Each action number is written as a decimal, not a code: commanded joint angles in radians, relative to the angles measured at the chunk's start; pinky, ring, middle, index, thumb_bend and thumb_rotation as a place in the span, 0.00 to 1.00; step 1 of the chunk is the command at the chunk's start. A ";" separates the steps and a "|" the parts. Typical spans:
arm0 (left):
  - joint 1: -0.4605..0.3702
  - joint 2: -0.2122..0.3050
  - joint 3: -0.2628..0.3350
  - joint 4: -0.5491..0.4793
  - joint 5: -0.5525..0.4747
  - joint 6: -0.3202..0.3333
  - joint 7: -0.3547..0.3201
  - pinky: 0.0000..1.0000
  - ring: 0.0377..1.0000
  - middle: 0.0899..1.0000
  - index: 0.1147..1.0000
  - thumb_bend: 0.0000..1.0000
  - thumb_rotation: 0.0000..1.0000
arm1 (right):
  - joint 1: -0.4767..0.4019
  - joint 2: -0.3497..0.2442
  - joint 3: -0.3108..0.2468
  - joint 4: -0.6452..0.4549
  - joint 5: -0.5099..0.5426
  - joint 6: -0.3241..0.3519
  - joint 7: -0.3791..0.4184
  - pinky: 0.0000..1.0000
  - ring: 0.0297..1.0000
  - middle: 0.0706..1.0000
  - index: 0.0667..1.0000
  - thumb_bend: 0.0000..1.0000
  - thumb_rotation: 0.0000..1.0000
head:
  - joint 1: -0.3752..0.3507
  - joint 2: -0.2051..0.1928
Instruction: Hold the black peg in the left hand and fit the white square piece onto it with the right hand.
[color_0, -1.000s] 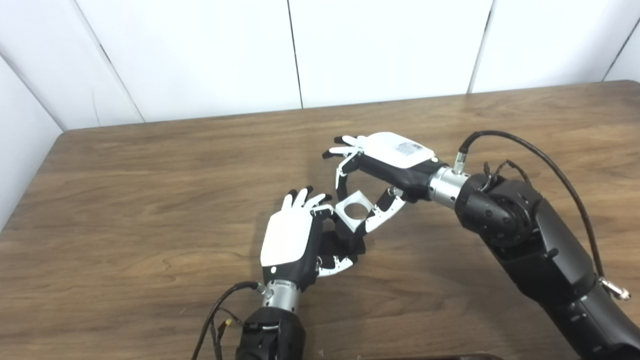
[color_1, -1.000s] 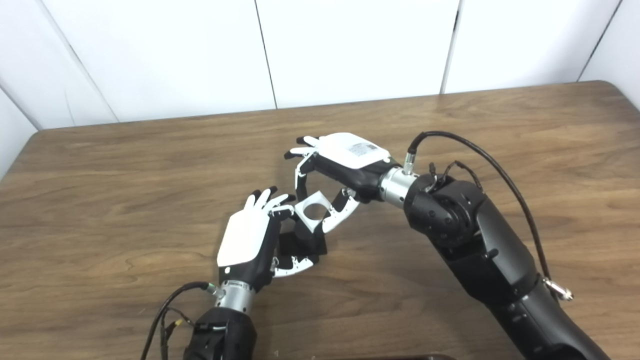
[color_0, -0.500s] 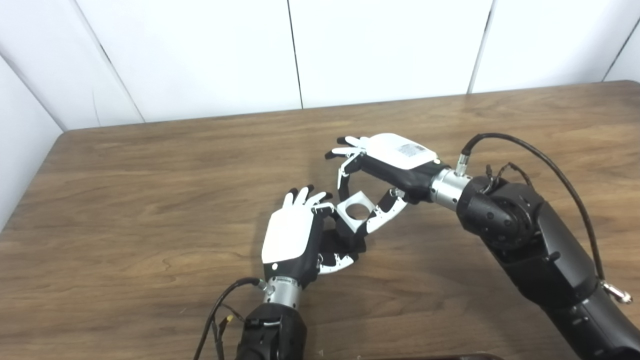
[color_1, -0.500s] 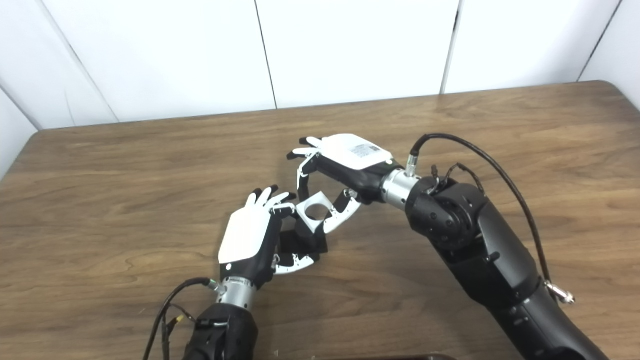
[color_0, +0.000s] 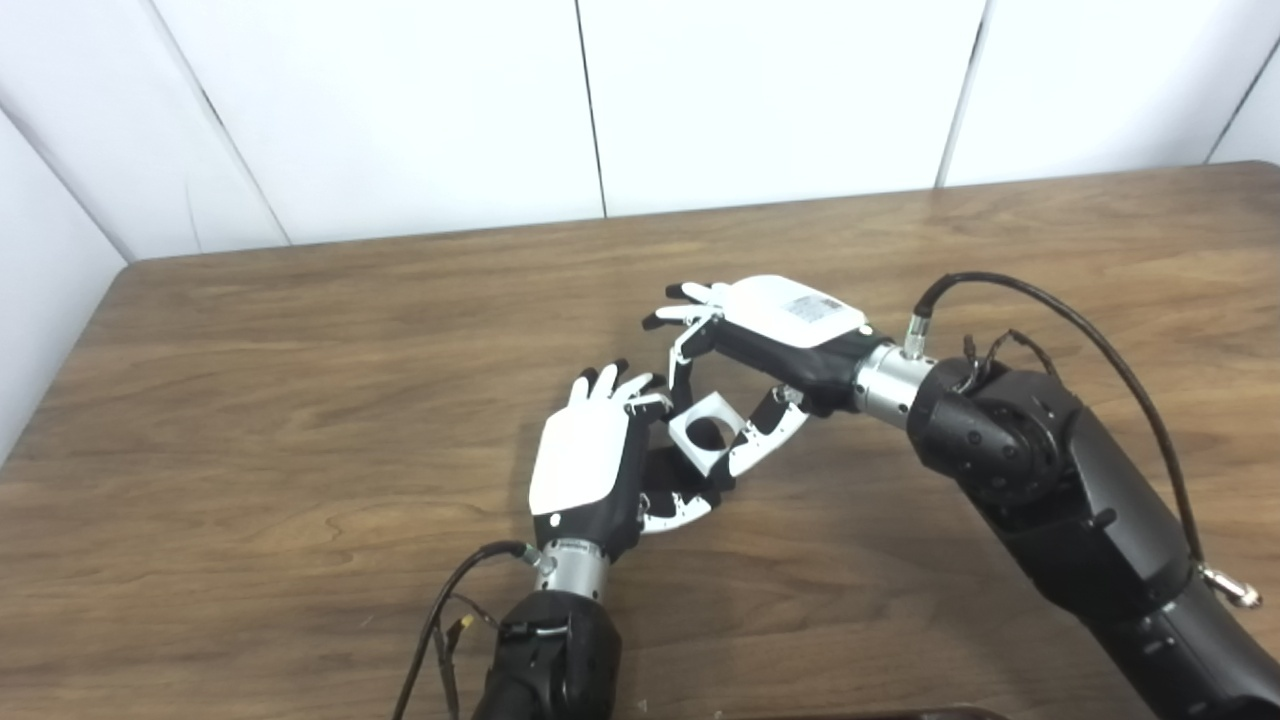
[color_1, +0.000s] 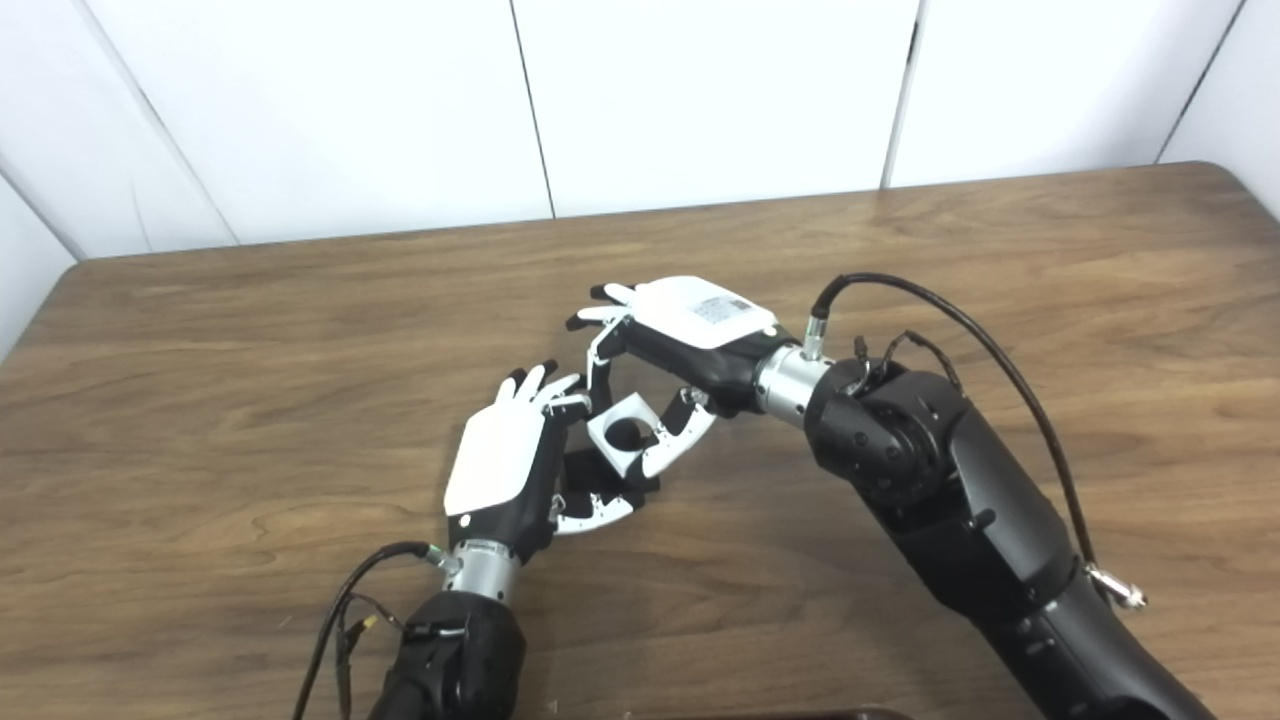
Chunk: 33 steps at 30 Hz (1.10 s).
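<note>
White wall panels stand behind the brown wooden table, and I work near its middle. My left hand is curled around the black peg, back of the palm up toward the cameras, so most of the peg is hidden; I hold it that way to keep its top end pointing up into the gap between my hands. My right hand pinches the white square piece between a fingertip on its far edge and the thumb on its near right edge, the other fingers spread clear, which leaves the round hole unobstructed. The piece sits tilted, just above and touching close to my left fingers; something dark shows through its hole, but I cannot tell whether the peg has entered. I judge the fitting is under way, not finished. No containers are on the table
</note>
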<state>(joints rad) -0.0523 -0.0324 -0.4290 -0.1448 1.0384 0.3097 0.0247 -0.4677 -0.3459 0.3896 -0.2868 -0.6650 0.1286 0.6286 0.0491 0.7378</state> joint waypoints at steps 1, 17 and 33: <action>-0.002 0.002 0.000 0.035 0.005 0.014 -0.008 1.00 0.98 0.85 0.42 0.52 0.08 | -0.019 0.002 0.000 -0.018 0.000 0.008 0.004 1.00 1.00 0.91 0.45 0.53 0.14 | 0.001 0.000; 0.009 -0.006 -0.023 0.014 -0.002 0.017 -0.007 1.00 0.98 0.85 0.42 0.52 0.08 | -0.017 0.010 0.007 -0.003 0.002 0.005 -0.012 1.00 1.00 0.91 0.45 0.53 0.14 | 0.005 -0.002; 0.008 -0.022 -0.036 0.022 -0.013 0.015 0.004 1.00 0.98 0.85 0.42 0.52 0.08 | -0.022 0.019 0.014 0.018 0.002 -0.001 -0.028 1.00 1.00 0.91 0.45 0.53 0.14 | 0.008 -0.005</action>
<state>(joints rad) -0.0487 -0.0460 -0.4460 -0.1442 1.0229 0.3243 0.0405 -0.4677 -0.3235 0.4058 -0.2650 -0.6593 0.1362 0.6065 0.0568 0.7317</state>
